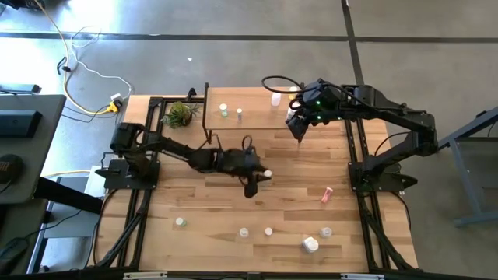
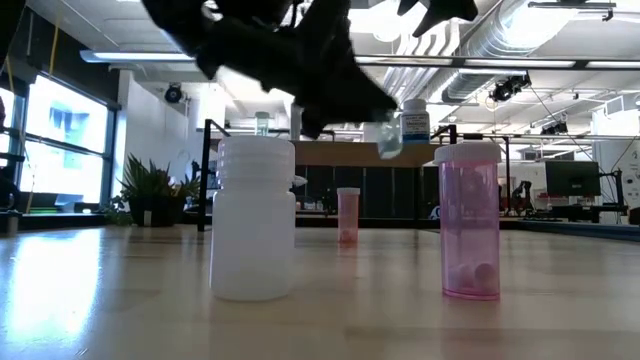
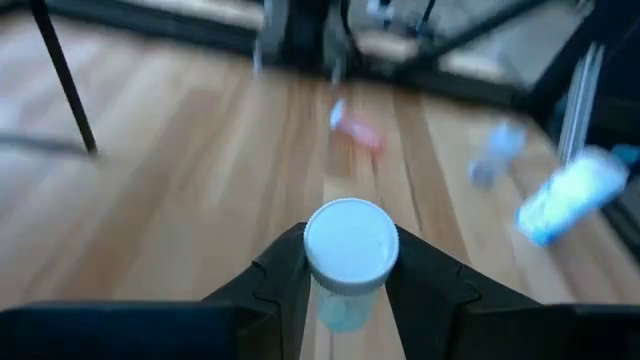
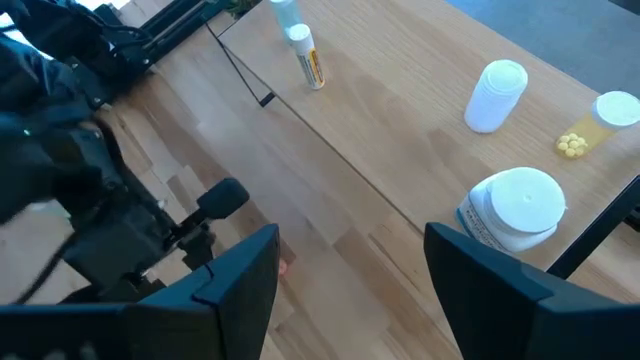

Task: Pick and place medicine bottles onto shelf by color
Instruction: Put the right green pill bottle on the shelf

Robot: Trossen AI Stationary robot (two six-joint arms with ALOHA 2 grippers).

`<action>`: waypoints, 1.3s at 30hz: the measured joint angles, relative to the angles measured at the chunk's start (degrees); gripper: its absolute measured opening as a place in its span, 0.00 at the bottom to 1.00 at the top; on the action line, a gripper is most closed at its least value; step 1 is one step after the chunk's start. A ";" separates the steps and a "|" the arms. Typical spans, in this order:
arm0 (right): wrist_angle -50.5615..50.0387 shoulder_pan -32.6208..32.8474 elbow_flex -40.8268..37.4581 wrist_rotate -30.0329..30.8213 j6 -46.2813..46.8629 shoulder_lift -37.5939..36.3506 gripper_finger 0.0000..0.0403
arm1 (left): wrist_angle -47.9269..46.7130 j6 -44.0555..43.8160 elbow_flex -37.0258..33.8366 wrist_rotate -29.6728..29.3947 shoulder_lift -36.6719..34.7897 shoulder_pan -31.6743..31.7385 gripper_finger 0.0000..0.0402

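My left gripper point(image 1: 259, 177) hangs over the middle of the table, shut on a small clear medicine bottle with a white cap point(image 3: 350, 245). My right gripper point(image 4: 350, 270) is open and hovers at the right end of the shelf point(image 1: 253, 117), touching nothing. On the shelf board stand a large white bottle point(image 4: 515, 205), a smaller white one point(image 4: 497, 95), a clear one with yellow pills point(image 4: 600, 115) and two small ones point(image 1: 231, 113). A pink bottle point(image 1: 327, 194) and several white ones point(image 1: 268, 231) rest on the table near its front edge. My left gripper pinches the bottle between its two fingers point(image 3: 285, 275), on the clear body just under the white cap point(image 3: 345, 300). The bottle is lifted clear of the table, as the low view shows point(image 2: 390, 140), and its cap faces the wrist camera.
A small green plant point(image 1: 180, 114) sits left of the shelf. Black frame rails point(image 1: 358, 155) run along both table sides. In the low view a large white bottle point(image 2: 255, 220) and a pink one point(image 2: 468, 220) stand close to the camera.
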 joint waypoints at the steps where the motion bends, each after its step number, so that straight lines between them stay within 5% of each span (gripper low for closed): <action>1: 0.01 0.01 0.00 0.59 0.00 0.00 0.60 | 0.26 0.00 0.85 0.67 -0.02 0.87 0.27; 23: 6.58 -4.68 0.00 6.57 -4.43 -0.02 0.60 | -29.03 16.87 22.98 -1.78 -7.04 20.25 0.27; 39: 6.74 -10.24 0.00 6.55 -9.15 -0.02 0.60 | -35.04 18.81 23.98 -1.48 -6.84 34.28 0.27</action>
